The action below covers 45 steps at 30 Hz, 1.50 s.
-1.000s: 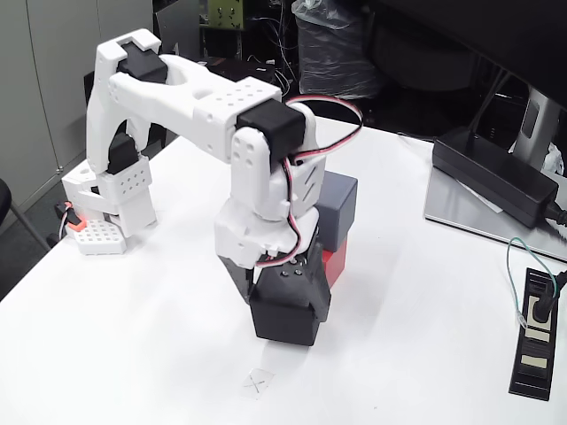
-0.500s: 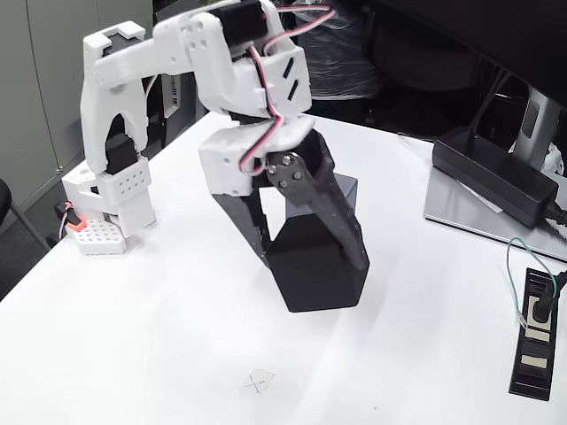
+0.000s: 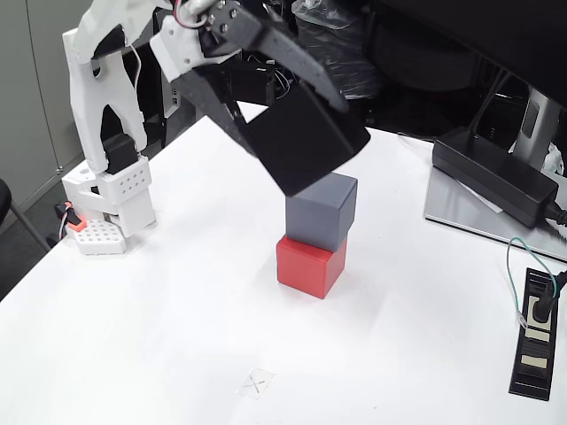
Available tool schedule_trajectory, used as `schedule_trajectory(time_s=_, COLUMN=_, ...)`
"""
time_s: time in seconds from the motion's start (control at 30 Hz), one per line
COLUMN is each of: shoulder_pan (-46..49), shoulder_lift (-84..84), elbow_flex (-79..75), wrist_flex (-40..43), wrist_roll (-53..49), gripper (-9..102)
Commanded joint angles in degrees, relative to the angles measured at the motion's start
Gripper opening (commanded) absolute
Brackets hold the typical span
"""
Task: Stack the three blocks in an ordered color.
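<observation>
In the fixed view the red block (image 3: 309, 265) rests on the white table (image 3: 159, 336) with the blue-grey block (image 3: 322, 212) stacked on top of it. The black block (image 3: 306, 142) hangs tilted in the air just above and slightly left of the blue-grey one, not touching it. My gripper (image 3: 301, 146) is shut on the black block, its dark fingers (image 3: 292, 57) running down from the upper left along the block's sides.
The arm's white base (image 3: 111, 190) stands at the table's left edge. A long black power brick (image 3: 496, 173) lies on a monitor stand at the right. A black power strip (image 3: 536, 332) with a cable sits near the right edge. A small cross mark (image 3: 257, 382) is at the front.
The gripper has lifted the black block off the table, from in front of the stack up to above the blue-grey block. The red and blue-grey blocks have not moved.
</observation>
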Motion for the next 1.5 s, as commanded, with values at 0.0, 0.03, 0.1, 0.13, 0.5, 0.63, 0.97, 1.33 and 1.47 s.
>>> schedule_trajectory(time_s=0.0, shoulder_pan=-2.3, shoulder_lift=5.0, elbow_flex=-1.6, wrist_flex=0.3, wrist_roll=1.1, gripper=0)
schedule_trajectory(time_s=0.03, shoulder_pan=-3.1, shoulder_lift=6.0, elbow_flex=-1.6, wrist_flex=0.3, wrist_roll=2.0, gripper=0)
schedule_trajectory(time_s=0.1, shoulder_pan=-5.0, shoulder_lift=7.3, elbow_flex=-1.6, wrist_flex=0.3, wrist_roll=4.8, gripper=0)
schedule_trajectory(time_s=0.13, shoulder_pan=-6.0, shoulder_lift=7.8, elbow_flex=-1.6, wrist_flex=0.3, wrist_roll=6.5, gripper=1)
schedule_trajectory(time_s=0.5, shoulder_pan=-16.1, shoulder_lift=8.2, elbow_flex=1.7, wrist_flex=0.3, wrist_roll=20.0, gripper=1)
schedule_trajectory(time_s=0.63, shoulder_pan=-19.5, shoulder_lift=8.3, elbow_flex=8.3, wrist_flex=0.3, wrist_roll=22.1, gripper=1)
schedule_trajectory(time_s=0.97, shoulder_pan=-22.4, shoulder_lift=8.3, elbow_flex=19.5, wrist_flex=0.3, wrist_roll=23.2, gripper=1)
schedule_trajectory(time_s=1.33, shoulder_pan=-22.2, shoulder_lift=8.3, elbow_flex=28.5, wrist_flex=0.2, wrist_roll=22.8, gripper=0)
schedule_trajectory(time_s=1.47, shoulder_pan=-22.1, shoulder_lift=8.3, elbow_flex=29.5, wrist_flex=0.2, wrist_roll=22.6, gripper=0)
